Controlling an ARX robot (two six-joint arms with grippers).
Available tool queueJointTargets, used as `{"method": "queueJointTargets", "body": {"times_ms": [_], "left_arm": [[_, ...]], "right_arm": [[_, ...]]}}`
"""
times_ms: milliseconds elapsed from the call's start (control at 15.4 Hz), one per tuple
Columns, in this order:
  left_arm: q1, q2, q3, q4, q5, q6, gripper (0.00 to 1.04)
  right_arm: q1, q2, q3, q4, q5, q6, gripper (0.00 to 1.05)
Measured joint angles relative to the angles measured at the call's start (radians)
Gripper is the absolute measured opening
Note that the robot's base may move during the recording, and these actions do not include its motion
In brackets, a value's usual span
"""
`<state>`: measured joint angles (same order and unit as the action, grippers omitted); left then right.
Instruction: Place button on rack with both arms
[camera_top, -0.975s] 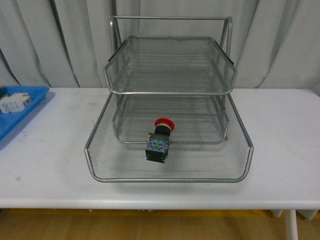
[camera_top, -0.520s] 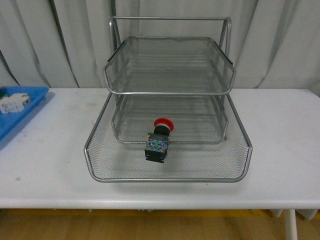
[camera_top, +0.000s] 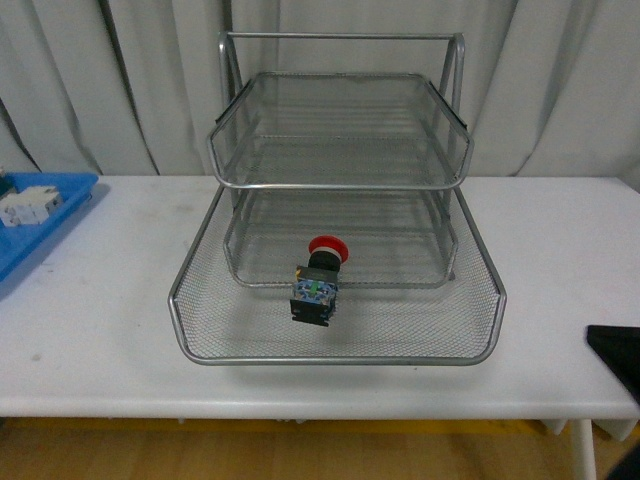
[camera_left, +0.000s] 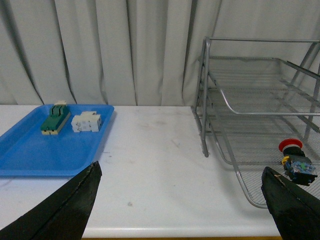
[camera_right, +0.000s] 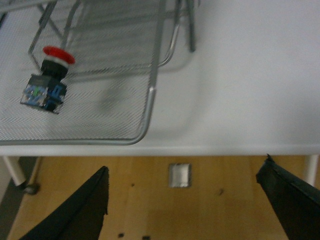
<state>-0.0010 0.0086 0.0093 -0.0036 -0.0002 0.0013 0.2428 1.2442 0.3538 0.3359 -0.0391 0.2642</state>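
New at four o'clock, the right arm (camera_top: 617, 353) — button (camera_top: 317, 281) unmoved (bottom tier of the rack (camera_top: 338, 361)); left gripper (camera_left: 180, 169) and right gripper (camera_right: 185, 167) both splayed wide.

My left gripper (camera_left: 180, 169) is spread wide, its two black fingers (camera_left: 70, 210) standing far apart at the lower corners of the left wrist view and clasping nothing. My right gripper (camera_right: 185, 165) is parted just as widely, its tapered black fingertips (camera_right: 292, 200) bare and pointing forward. Of my right arm (camera_top: 618, 362), only a flat black corner shows at the lower right edge of the front view.
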Motion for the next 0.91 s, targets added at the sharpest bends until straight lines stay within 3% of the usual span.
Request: {"method": "queueJointTargets", "body": {"times_ms": [260,520,910], "left_arm": [[0.0,0.0,0.0,0.0,0.0,0.0,0.98],[0.0,0.0,0.0,0.0,0.0,0.0,0.98],[0.0,0.0,0.0,0.0,0.0,0.0,0.98]], "right_arm": [[0.141,0.299,0.109,0.014,-0.078,0.174,0.47],[0.256,0.544,0.264,0.057,-0.108,0.229,0.01],[0.269,0.653,0.364,0.05,-0.11,0.237,0.02]]}}
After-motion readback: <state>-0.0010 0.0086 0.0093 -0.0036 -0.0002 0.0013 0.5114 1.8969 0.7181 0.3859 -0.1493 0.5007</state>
